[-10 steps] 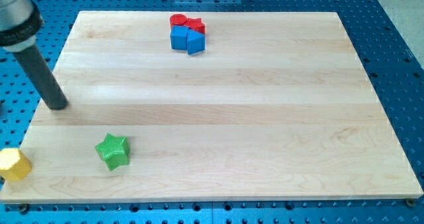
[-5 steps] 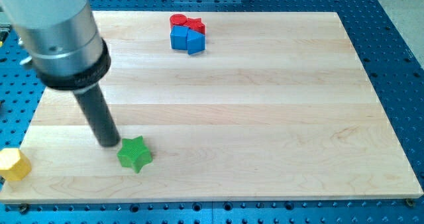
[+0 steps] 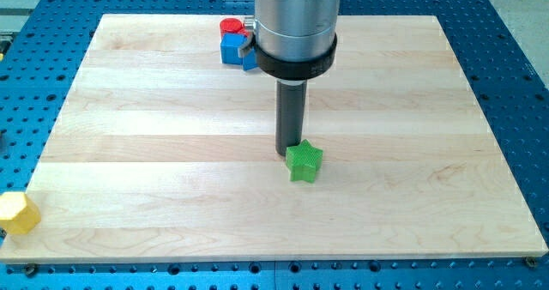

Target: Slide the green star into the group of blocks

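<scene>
Wooden board: arm half-hides blue blocks.

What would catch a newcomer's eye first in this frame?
The big metal arm body with its dark rod dominates the middle; my tip sits against the upper-left edge of the green star near the board's centre. Behind the arm, at the view's top, a red block and a blue block peek out, and a yellow block lies on the board's left edge near the lower-left corner.

Yellow block on the wooden board's left edge, near the bottom-left corner
</scene>
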`<control>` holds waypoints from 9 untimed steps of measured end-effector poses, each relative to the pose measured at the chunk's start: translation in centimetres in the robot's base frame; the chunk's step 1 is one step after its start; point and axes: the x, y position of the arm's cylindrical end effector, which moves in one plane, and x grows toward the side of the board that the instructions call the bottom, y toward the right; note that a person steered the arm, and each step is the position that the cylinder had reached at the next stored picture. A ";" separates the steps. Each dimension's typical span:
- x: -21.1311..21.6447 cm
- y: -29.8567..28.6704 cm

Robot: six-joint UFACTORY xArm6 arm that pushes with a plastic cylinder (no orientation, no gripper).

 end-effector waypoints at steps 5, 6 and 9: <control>7.5 15.2; 13.2 7.8; -9.9 2.1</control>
